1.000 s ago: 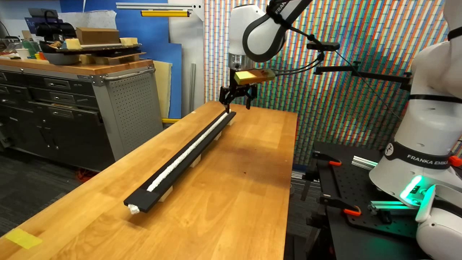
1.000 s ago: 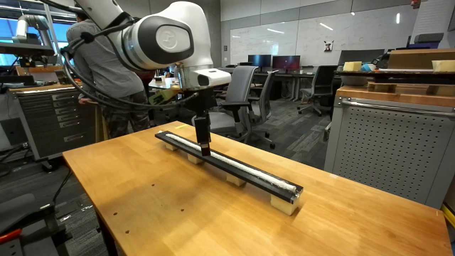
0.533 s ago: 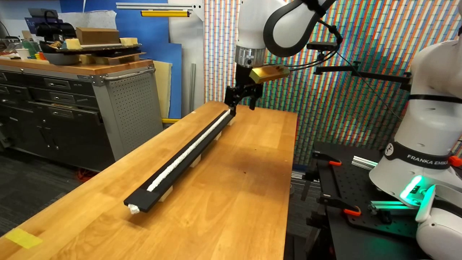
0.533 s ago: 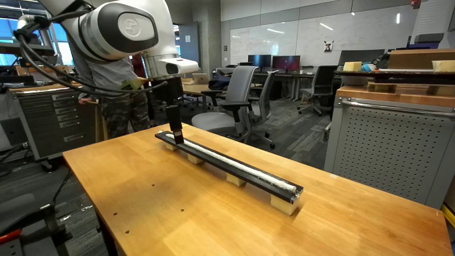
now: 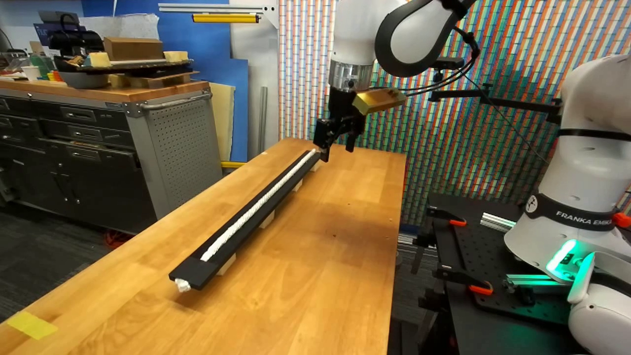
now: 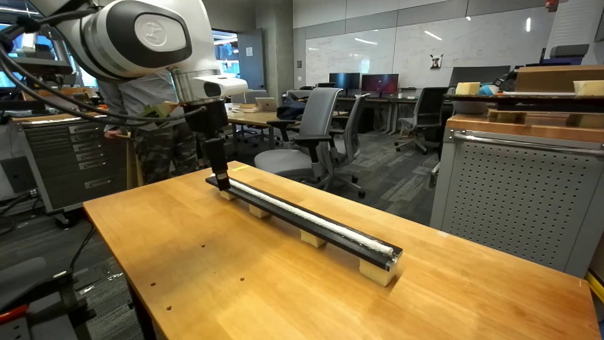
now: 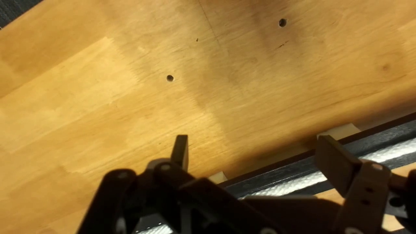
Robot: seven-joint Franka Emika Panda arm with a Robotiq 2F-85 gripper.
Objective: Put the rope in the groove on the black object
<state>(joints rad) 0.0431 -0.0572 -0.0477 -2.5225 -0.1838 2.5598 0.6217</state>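
Note:
The white rope [image 5: 261, 202] lies along the groove in the long black bar [image 5: 192, 270]. The rope [image 6: 306, 215] and bar [image 6: 292, 218] look the same in an exterior view, and the rope covers most of the groove. A white rope end [image 5: 182, 285] pokes out at one bar end, with black surface between it and the rest. My gripper [image 5: 337, 153] is open and empty, high above the table beside the bar; it also shows edge-on [image 6: 223, 186]. In the wrist view the fingers [image 7: 255, 139] are wide apart, with the bar [image 7: 273, 177] and rope [image 7: 292, 184] slanting behind them.
The bar rests on several small wooden blocks [image 6: 311, 238] on the wooden table [image 5: 345, 271]. Yellow tape [image 5: 32, 325] marks a table corner. A tool cabinet [image 5: 177, 148] stands beside the table. Chairs [image 6: 321, 113] and a person [image 6: 160, 127] are behind it.
My open gripper has moved along the bar and off the rope to the bar's side, leftward in an exterior view and slightly rightward in an exterior view. The rope and bar have not moved.

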